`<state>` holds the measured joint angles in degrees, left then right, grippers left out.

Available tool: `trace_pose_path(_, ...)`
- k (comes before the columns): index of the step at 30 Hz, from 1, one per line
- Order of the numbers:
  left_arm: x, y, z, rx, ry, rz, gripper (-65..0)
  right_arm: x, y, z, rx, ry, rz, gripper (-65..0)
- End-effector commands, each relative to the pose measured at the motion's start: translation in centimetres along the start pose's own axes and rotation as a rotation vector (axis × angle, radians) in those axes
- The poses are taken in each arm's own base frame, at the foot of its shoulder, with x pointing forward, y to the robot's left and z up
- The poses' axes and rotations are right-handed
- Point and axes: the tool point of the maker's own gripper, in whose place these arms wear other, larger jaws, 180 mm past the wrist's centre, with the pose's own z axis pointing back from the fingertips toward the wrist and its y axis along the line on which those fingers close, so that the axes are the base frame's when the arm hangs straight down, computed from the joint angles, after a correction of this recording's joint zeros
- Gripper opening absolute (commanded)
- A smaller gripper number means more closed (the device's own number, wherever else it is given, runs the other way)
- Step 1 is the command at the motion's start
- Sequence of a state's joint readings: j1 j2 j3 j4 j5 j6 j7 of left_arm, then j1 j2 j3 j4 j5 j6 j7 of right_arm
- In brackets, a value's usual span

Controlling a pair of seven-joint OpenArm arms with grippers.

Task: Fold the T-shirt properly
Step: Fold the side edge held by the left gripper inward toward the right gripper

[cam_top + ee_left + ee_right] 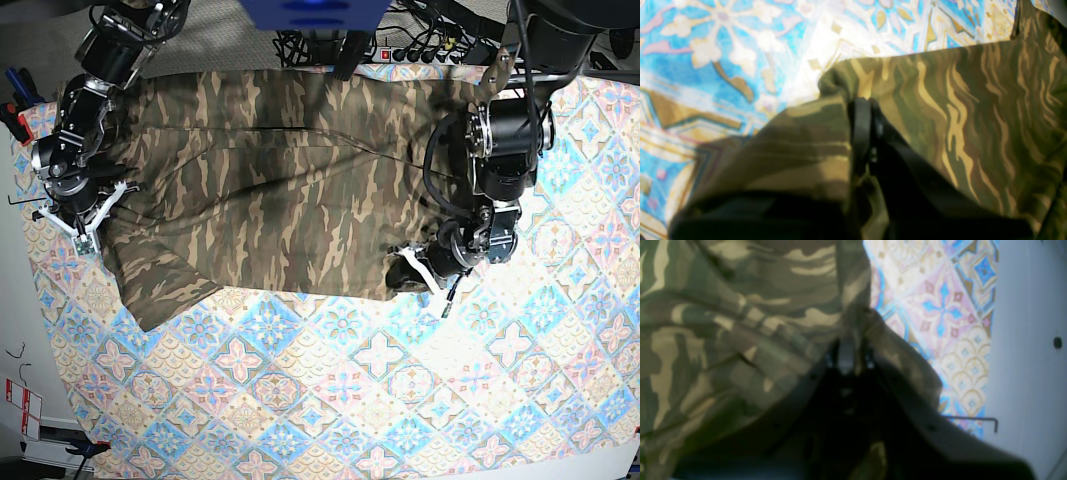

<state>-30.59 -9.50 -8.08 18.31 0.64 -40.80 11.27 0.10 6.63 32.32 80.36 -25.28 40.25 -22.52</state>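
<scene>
- The left gripper [864,110] has its black fingers pressed together on a bunched fold of the T-shirt [960,126], right at the cloth's edge — a pinch, fabric wrapped on both sides of the fingers.
- Over to the right gripper [848,353]: jaws drawn together too, with camouflage fabric gathered up around the tips and draping over the gripper body.
- The T-shirt [280,180] lies spread across the far half of the patterned tablecloth [400,400], one sleeve sticking out toward the near side on the base view's left.
- Base view places both at once: right gripper [85,232] at the shirt's edge on that view's left, left gripper [425,268] at the shirt's near corner on that view's right, well apart.
- The wrist views give the grip itself, which the base view is too small to show.
- Right wrist view catches the tablecloth's [947,323] edge and a pale surface [1027,340] beyond it.
- Left wrist view shows the tablecloth's [723,60] blue floral tiles just beside the pinched fold.
</scene>
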Motion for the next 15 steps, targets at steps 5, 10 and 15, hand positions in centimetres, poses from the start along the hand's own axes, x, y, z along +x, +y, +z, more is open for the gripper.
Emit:
trace_pose_path(5,-0.5,3.0,1.9,0.069,0.076,0.021,-62.0,1.5,-1.2,0.2,-0.028,-0.046,0.004,-63.9)
trace_pose_path(10,-0.3,4.8,4.1,0.129,0.124,-0.075,-62.0,1.6,-1.2,0.2,-0.028,-0.047,0.003,-63.9)
trace_pose_path(15,1.1,4.4,7.8,0.215,0.151,-0.284,-62.0,1.7,-1.2,0.1,-0.028,-0.049,0.002,-63.9)
